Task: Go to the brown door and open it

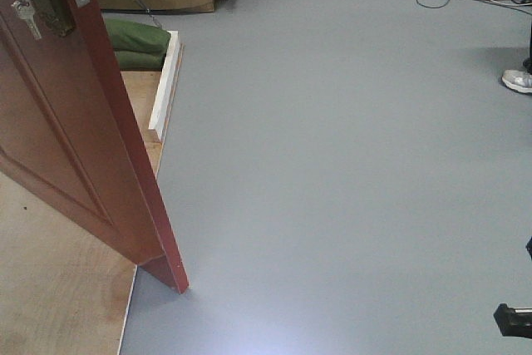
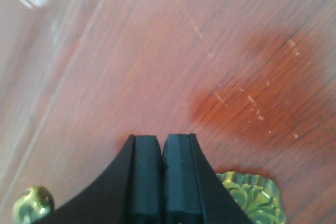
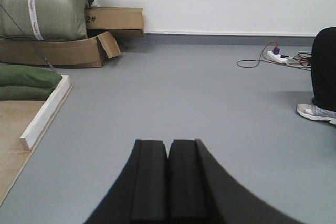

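The brown door (image 1: 75, 139) stands ajar at the left of the front view, its free edge pointing toward me, with keys (image 1: 23, 7) hanging at its lock. In the left wrist view the door's wood face (image 2: 173, 66) fills the frame. My left gripper (image 2: 163, 141) is shut and empty, its tips right at the door face. A brass plate (image 2: 254, 200) sits at its lower right and a brass knob (image 2: 32, 204) at its lower left. My right gripper (image 3: 168, 144) is shut and empty, held over the grey floor (image 3: 199, 98).
A wooden platform (image 1: 58, 288) with a white edge strip (image 1: 165, 85) lies behind the door. Green sacks (image 1: 137, 43) and cardboard boxes (image 3: 58, 51) stand at the far left. A power strip with cables (image 3: 275, 56) and a person's shoe (image 3: 316, 113) are at the right.
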Motion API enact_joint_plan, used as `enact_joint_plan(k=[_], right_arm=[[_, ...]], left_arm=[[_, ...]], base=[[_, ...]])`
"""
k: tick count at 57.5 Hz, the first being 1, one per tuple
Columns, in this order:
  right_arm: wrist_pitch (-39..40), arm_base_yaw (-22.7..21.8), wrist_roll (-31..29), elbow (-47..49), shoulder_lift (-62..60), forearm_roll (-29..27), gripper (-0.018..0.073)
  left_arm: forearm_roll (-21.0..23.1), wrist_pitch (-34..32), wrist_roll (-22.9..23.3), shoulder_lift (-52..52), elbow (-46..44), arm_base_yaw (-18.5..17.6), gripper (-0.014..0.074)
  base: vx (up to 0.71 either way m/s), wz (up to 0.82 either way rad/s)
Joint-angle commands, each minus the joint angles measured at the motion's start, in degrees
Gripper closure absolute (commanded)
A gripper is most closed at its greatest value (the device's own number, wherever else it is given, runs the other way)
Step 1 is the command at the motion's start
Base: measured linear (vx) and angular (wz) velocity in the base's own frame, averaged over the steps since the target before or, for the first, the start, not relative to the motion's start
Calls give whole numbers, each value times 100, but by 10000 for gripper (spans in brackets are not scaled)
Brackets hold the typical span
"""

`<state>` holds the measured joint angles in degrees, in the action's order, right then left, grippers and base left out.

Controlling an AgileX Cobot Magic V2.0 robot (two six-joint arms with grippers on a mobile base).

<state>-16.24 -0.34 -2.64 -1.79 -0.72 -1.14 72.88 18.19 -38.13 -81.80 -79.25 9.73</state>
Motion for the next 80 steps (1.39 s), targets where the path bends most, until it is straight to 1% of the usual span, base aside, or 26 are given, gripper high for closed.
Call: enact_joint_plan(k=[1, 5, 15, 28, 37, 80], right_arm=[[470, -10, -31, -22, 72, 35, 559], [470, -10, -31, -22, 72, 35, 559], [470, -10, -31, -22, 72, 35, 559], [470, -10, -31, -22, 72, 35, 559], [470, -10, -31, -22, 72, 35, 559], [470, -10, -31, -22, 72, 35, 559]], left_arm=[[170, 130, 4, 37, -488, -48, 603], [170, 245, 4, -86, -712, -53, 603], [168, 240, 4, -279, -954, -60, 603], [168, 173, 4, -415, -949, -60, 603], [168, 262, 4, -474, -954, -60, 603], [168, 263, 4, -481, -949, -60, 603]], base=[[0, 0], [0, 0], [0, 0], [0, 0], [0, 0], [0, 0]])
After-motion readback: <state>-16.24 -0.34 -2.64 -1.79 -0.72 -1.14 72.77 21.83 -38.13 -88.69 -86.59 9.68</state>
